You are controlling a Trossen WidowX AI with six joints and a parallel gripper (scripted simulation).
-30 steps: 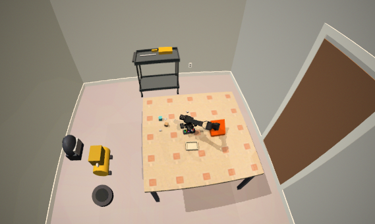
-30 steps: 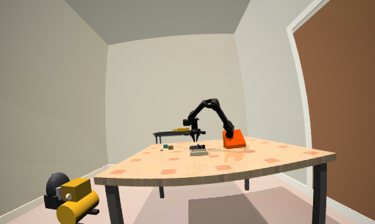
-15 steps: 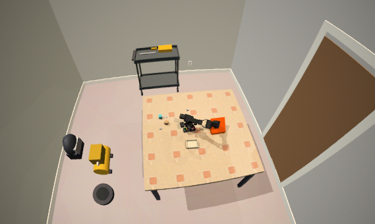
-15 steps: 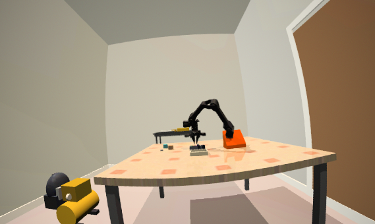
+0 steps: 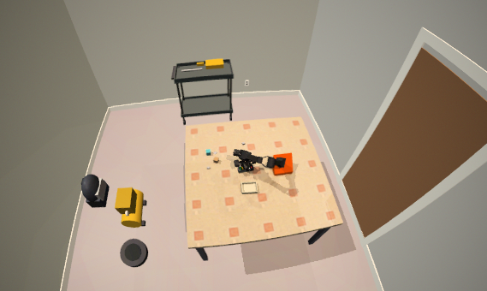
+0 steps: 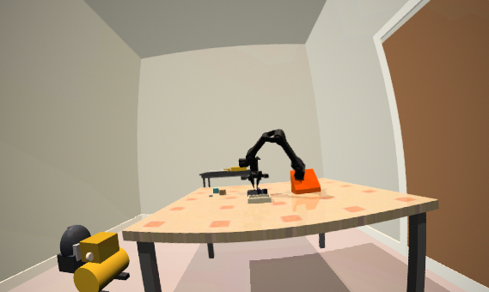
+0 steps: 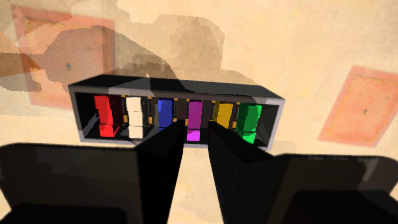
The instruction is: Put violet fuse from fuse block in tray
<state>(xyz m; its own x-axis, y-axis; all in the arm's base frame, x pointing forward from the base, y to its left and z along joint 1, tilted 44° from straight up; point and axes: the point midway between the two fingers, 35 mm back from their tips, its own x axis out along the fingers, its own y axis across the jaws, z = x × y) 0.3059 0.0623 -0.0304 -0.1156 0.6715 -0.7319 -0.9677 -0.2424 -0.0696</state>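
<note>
The violet fuse (image 7: 194, 116) stands in the dark fuse block (image 7: 170, 86), between the blue fuse (image 7: 165, 112) and the yellow fuse (image 7: 224, 115). The red fuse (image 7: 106, 117), white fuse (image 7: 135, 117) and green fuse (image 7: 249, 120) are also in the block. My gripper (image 7: 196, 127) (image 6: 256, 187) points down just above the block, its fingers a narrow gap apart and empty: open. In the wrist view the violet fuse shows through the gap, beyond the tips. The arm largely hides the block in the top view. The pale tray (image 5: 249, 188) (image 6: 259, 200) is empty.
The orange-red box (image 5: 286, 170) (image 6: 306, 186) is at the arm's base. A teal cube (image 5: 208, 151) (image 6: 216, 190) and a brown block (image 5: 216, 160) (image 6: 223, 191) lie left of the fuse block, near small grey pieces. A cart (image 5: 206, 104) stands behind the table.
</note>
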